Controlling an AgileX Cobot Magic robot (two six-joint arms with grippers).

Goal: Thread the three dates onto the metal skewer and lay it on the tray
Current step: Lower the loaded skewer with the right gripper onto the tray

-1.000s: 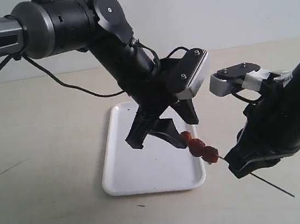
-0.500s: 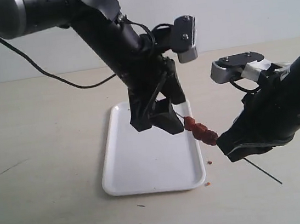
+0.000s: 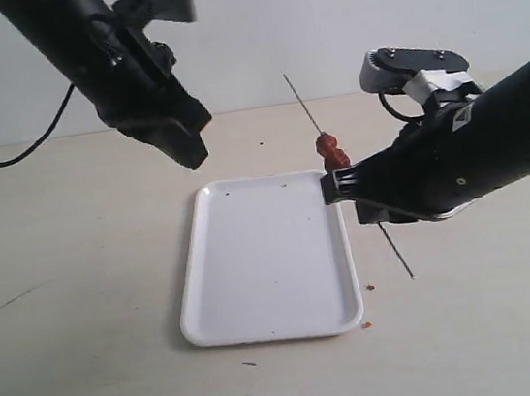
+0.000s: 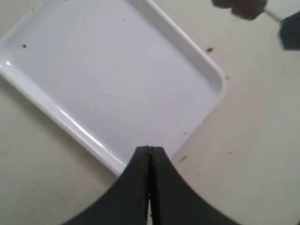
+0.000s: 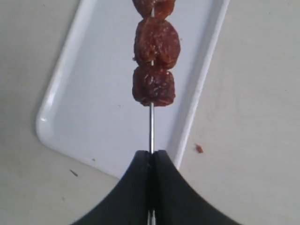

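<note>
Grey metal in the grip: very thin, straight rod of a skewer (image 5: 151, 127) pinched by the black right gripper (image 5: 151, 157), jaws pressed together on bare rod just below the load. Threaded on it, all three small wrinkled reddish-brown dates (image 5: 156, 43), stacked and touching one another, the lowest a short way clear of the fingertips. Held aloft and tilted, upper tip bare above the fruit, lower end poking out behind the gripper toward the beige tabletop (image 3: 87, 329). Positioned above the right-hand edge of the flat white rectangular plastic tray (image 3: 253, 258), not in contact with it. Gripped on metal rather than fruit, presumably to avoid crushing the dates and to block any slide down the rod.

High on the left and well apart: black left gripper (image 4: 150, 152), jaws shut flat against each other, holding nothing, looking down on the tray. Placed clear, most likely to leave the way open.

Threading judged done; laying down not yet done. Next move, by the look of it: lower and level the rod to set the fruit inside the rim, then release. Appears longer than the tray's width, hence some risk of overhang or rolling. Tiny brown crumbs (image 3: 370, 288) on the tabletop just beside the tray's near corner.
</note>
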